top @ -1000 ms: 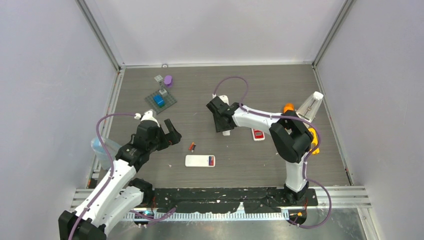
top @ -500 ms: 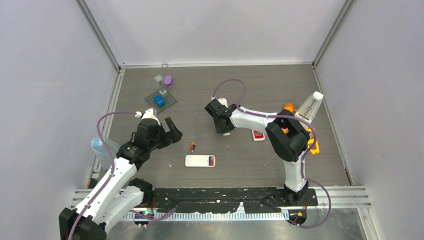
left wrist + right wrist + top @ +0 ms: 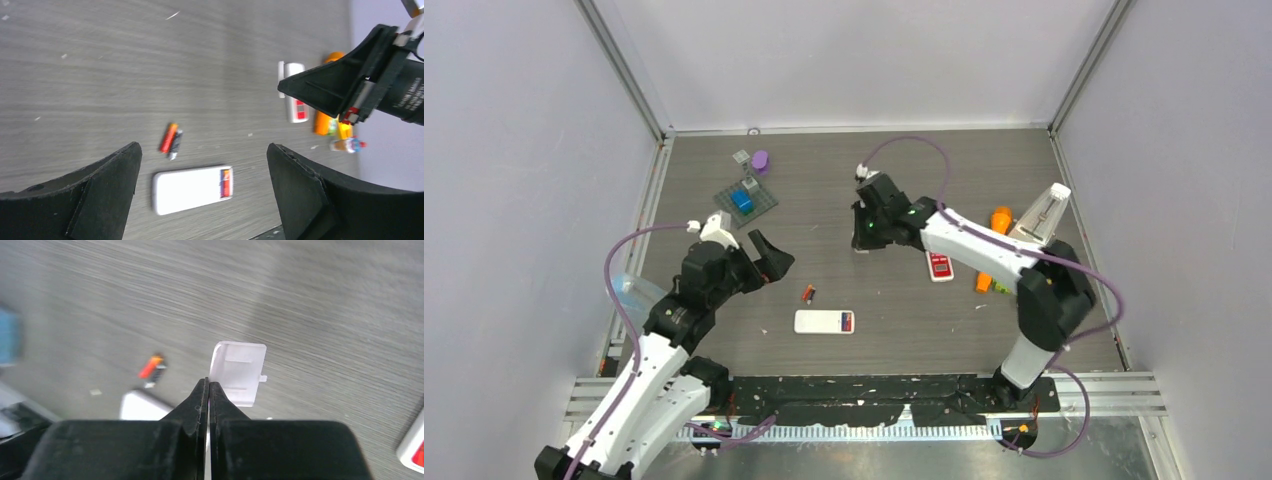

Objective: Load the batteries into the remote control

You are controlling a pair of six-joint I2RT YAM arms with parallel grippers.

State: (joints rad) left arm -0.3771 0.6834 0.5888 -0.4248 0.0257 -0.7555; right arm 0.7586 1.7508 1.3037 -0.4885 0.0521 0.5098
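Top external view: the left gripper (image 3: 774,263) is hanging over the table (image 3: 904,170) with its fingers spread wide. Two batteries (image 3: 807,293), one red-orange and one dark, are lying side by side near the white remote control (image 3: 824,321), not touching it. Farther back, the right gripper (image 3: 208,382) is keeping its fingers pressed together at the edge of a white cover (image 3: 239,372); whether it is pinching that piece cannot be told.
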